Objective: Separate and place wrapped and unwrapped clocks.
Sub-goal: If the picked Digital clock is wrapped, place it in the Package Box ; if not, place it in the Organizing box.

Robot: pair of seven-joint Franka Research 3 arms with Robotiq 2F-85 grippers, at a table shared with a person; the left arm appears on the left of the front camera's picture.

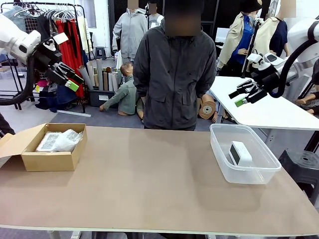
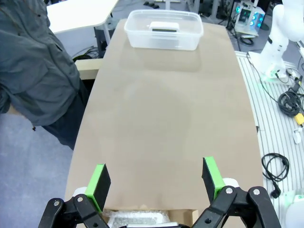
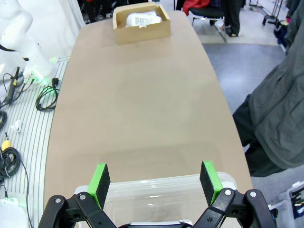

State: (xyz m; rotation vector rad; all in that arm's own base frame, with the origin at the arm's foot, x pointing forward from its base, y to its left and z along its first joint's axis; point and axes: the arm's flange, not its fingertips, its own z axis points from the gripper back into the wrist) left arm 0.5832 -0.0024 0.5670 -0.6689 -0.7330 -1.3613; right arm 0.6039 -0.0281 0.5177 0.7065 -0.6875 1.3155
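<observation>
Front view: the left pincer (image 1: 67, 75) hangs wide at upper left, the right pincer (image 1: 244, 94) wide at upper right, both holding nothing. On the brown surface (image 1: 149, 184), the wrapped clocks (image 1: 60, 141) lie in the cardboard box (image 1: 47, 160) at left; the white clock (image 1: 240, 153) sits in the clear tub (image 1: 249, 174) at right.

Left wrist view: wide green fingers (image 2: 100, 183) at the bottom edge, tub (image 2: 164, 38) at top.

Right wrist view: wide fingers (image 3: 210, 176) above the tub's rim (image 3: 166, 183), box (image 3: 141, 29) at top.
</observation>
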